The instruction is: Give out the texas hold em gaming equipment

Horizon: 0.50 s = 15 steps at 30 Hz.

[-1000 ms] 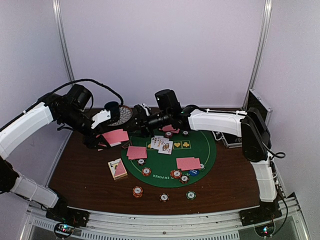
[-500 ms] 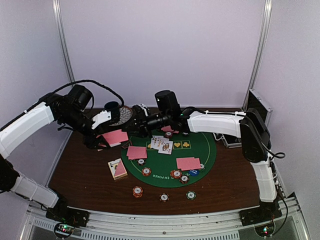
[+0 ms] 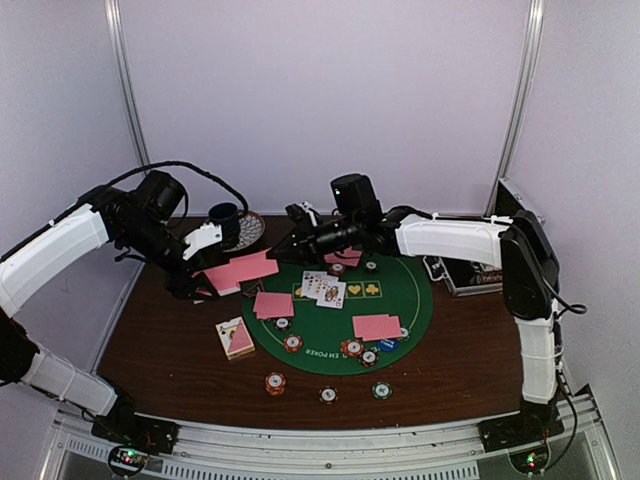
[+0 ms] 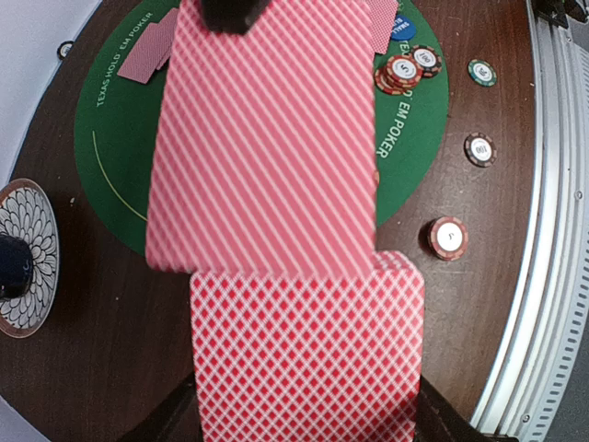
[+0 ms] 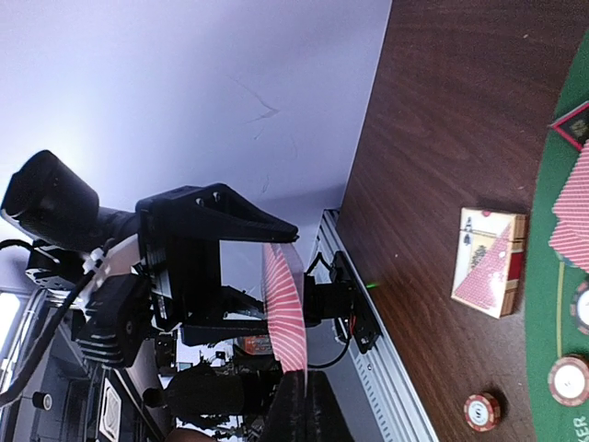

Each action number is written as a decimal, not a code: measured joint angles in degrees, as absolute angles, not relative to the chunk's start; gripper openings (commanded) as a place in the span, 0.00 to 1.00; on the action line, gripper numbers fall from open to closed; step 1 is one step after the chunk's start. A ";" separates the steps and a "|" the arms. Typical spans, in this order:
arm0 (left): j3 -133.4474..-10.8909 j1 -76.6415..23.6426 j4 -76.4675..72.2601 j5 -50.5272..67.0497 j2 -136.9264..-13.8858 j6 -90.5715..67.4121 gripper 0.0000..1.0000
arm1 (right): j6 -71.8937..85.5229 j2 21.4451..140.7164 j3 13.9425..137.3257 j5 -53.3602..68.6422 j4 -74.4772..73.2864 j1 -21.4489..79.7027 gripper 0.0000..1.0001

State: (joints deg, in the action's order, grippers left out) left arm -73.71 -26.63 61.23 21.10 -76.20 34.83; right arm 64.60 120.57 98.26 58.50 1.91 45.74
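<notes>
Between the closed fingertips of our right gripper [image 3: 288, 246] we pinch one pink lattice-backed playing card [image 4: 267, 138], partly over the matching deck [image 4: 308, 354] clamped in our left gripper [image 3: 212, 277], where a shallow edge grip may let it slip or drag a second card.

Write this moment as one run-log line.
left fingers: shut on deck | right fingers: shut on card | card: above table, overlapping deck's far end
</notes>
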 measured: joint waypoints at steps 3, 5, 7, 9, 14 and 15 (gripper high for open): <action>-73.71 -26.63 61.43 20.97 -76.20 34.83 0.00 | 61.60 117.23 95.33 58.46 -1.21 42.19 0.00; -73.71 -26.63 61.45 20.91 -76.20 34.83 0.00 | 59.27 115.20 93.54 58.37 -3.86 39.72 0.00; -73.71 -26.63 61.49 20.82 -76.20 34.83 0.00 | 56.66 113.38 91.72 58.13 -6.42 37.56 0.00; -73.71 -26.63 61.49 20.80 -76.20 34.83 0.00 | 53.67 111.66 89.47 57.84 -9.56 34.83 0.00; -73.73 -26.63 61.56 20.80 -76.20 34.83 0.00 | 47.27 110.28 84.25 56.64 -15.09 28.75 0.00; -73.73 -26.63 61.58 20.80 -76.20 34.83 0.00 | 45.67 110.30 83.66 56.05 -16.88 27.75 0.00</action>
State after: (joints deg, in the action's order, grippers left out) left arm -73.73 -26.63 61.58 20.80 -76.20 34.83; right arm 45.67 110.30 83.66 56.05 -16.88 27.75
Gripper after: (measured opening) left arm 0.660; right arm 0.017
